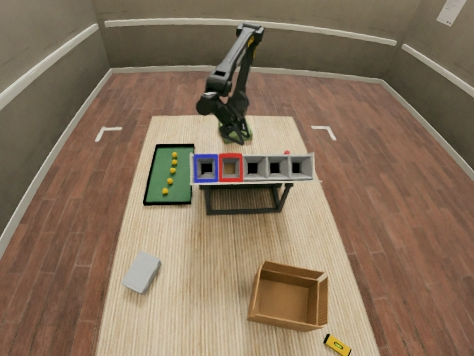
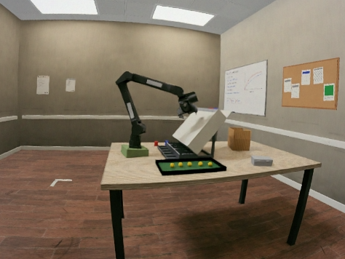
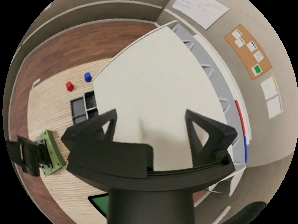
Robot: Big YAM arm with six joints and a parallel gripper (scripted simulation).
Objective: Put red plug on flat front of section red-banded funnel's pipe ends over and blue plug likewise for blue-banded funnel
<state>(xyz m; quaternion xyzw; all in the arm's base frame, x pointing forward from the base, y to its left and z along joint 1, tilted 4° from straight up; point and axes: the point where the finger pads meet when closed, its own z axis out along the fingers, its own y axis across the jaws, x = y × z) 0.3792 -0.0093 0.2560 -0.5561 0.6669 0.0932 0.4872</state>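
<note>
My gripper (image 3: 151, 112) is open and empty. It hovers above the sloping white cover (image 2: 198, 129), behind the funnel row, and also shows in the exterior view (image 2: 186, 106). The blue-banded funnel (image 1: 205, 168) is at the left end of the row, with the red-banded funnel (image 1: 230, 168) beside it and three grey funnels (image 1: 276, 168) to the right. The red plug (image 3: 69, 86) and blue plug (image 3: 87, 78) stand on the table to the right of the dark sectioned tray (image 2: 178, 149). Several yellow marbles (image 1: 171, 172) lie in the green tray (image 1: 169, 175), left of the funnels.
An open cardboard box (image 1: 289, 295) sits at the front right of the table. A grey block (image 1: 141, 271) lies at the front left, and a small yellow level (image 1: 336, 344) is near the front edge. The arm's green base (image 2: 135, 150) stands behind the funnel stand.
</note>
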